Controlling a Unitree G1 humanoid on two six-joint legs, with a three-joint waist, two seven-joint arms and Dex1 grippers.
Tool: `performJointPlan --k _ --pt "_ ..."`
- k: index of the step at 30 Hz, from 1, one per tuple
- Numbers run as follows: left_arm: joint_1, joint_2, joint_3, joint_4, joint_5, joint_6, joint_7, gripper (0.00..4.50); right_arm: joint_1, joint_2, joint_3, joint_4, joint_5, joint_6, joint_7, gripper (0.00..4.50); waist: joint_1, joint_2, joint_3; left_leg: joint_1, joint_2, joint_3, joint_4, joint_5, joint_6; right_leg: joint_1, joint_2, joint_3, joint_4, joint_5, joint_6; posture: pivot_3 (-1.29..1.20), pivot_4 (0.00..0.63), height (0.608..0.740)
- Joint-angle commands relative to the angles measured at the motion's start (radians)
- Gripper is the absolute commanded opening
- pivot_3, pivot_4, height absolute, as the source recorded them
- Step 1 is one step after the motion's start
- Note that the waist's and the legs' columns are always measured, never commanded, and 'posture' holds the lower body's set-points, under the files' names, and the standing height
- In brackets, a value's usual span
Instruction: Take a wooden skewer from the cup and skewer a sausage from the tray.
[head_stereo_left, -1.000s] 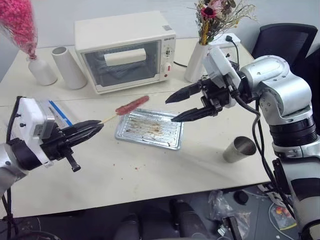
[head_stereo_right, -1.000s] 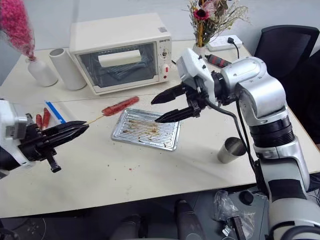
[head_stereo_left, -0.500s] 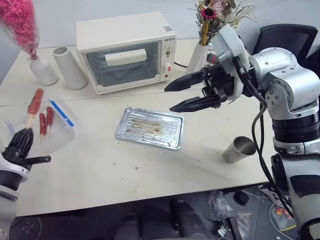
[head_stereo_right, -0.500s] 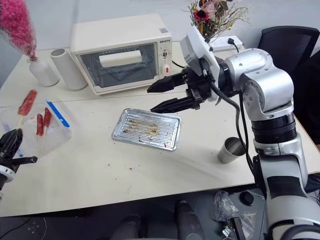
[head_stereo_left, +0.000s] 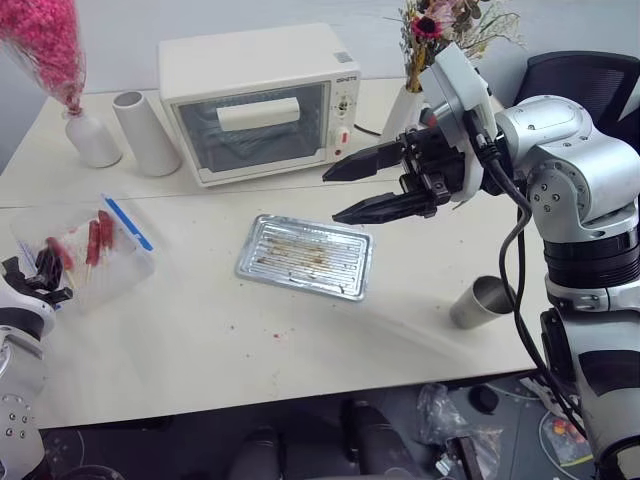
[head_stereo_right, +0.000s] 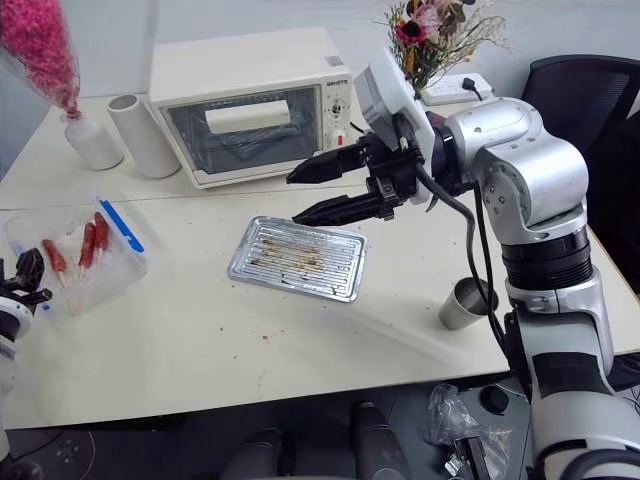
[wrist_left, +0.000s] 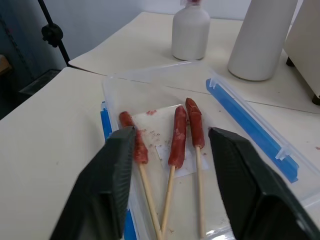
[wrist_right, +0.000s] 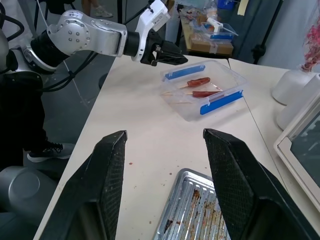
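Note:
Three sausages on wooden skewers (wrist_left: 167, 200) lie side by side in a clear blue-edged container (head_stereo_left: 128, 268) at the table's left; the leftmost sausage (wrist_left: 134, 145) lies closest to one of my fingers. My left gripper (wrist_left: 172, 134) hovers just short of the container, open, with nothing between its fingers. The silver tray (head_stereo_left: 305, 257) sits mid-table with brown stains on it. Above its far edge my right gripper (head_stereo_left: 332, 198) hangs open, pointing left. The grey metal cup (head_stereo_left: 480, 302) stands near the table's front right edge.
A white toaster oven (head_stereo_left: 260, 100) stands behind the tray, with a tall white cylinder (head_stereo_left: 140, 132) and a white vase (head_stereo_left: 90, 140) of pink flowers to its left. Another flower vase (head_stereo_left: 405, 110) is behind my right arm. A dark chair (head_stereo_left: 590, 75) stands at the far right.
My left gripper swung left from near the tray to the container with the skewered sausage, then opened; that sausage now lies in the container. My right gripper barely moved.

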Motion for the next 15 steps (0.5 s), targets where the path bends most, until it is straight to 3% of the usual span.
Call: performJointPlan --k 1,4,6,10,13,15 --pt "0.021 0.043 0.041 -0.059 0.004 0.009 -0.031 3.70 0.002 -0.019 -0.032 -0.012 0.000 -0.014 -0.004 2.55 0.001 0.000 0.000 0.000 0.000 0.000 0.000 0.000 0.000 0.000 0.000 0.000 0.000 0.000 0.000 0.00 0.150 0.740" --pt "0.075 0.082 0.132 -0.111 -0.052 0.036 -0.105 4.50 0.000 -0.033 -0.021 0.030 -0.030 -0.040 0.006 2.71 -0.001 0.000 0.000 0.000 0.000 0.000 0.000 0.000 0.000 0.000 0.000 0.000 0.000 0.000 0.000 0.00 0.150 0.740" --pt "0.133 0.101 0.225 -0.138 -0.098 0.043 -0.168 4.50 -0.013 -0.037 -0.017 0.069 -0.044 -0.049 0.017 3.08 -0.002 -0.001 0.000 0.000 0.001 0.000 0.000 0.000 -0.001 0.000 -0.001 0.000 -0.001 0.000 0.000 0.00 0.150 0.740" --pt "0.267 0.109 0.425 -0.155 -0.192 0.056 -0.271 4.50 -0.036 -0.033 -0.017 0.145 -0.081 -0.102 0.027 4.38 -0.005 0.000 0.000 0.001 0.002 0.001 0.000 -0.001 -0.001 0.000 -0.001 0.000 -0.004 -0.001 -0.001 0.00 0.150 0.740" --pt "0.422 0.083 0.603 -0.128 -0.335 0.022 -0.438 4.50 -0.066 -0.021 -0.021 0.221 -0.108 -0.142 0.032 4.45 -0.007 0.000 0.000 0.001 0.002 0.001 0.000 0.000 -0.001 0.000 0.000 0.000 -0.004 -0.001 -0.002 0.00 0.150 0.740" --pt "0.514 0.072 0.646 -0.109 -0.357 -0.022 -0.532 4.50 -0.082 -0.013 -0.021 0.257 -0.116 -0.159 0.044 4.45 -0.011 0.000 0.000 0.002 0.002 0.001 0.000 0.000 -0.001 0.000 0.000 0.000 -0.004 -0.001 -0.003 0.00 0.150 0.740"
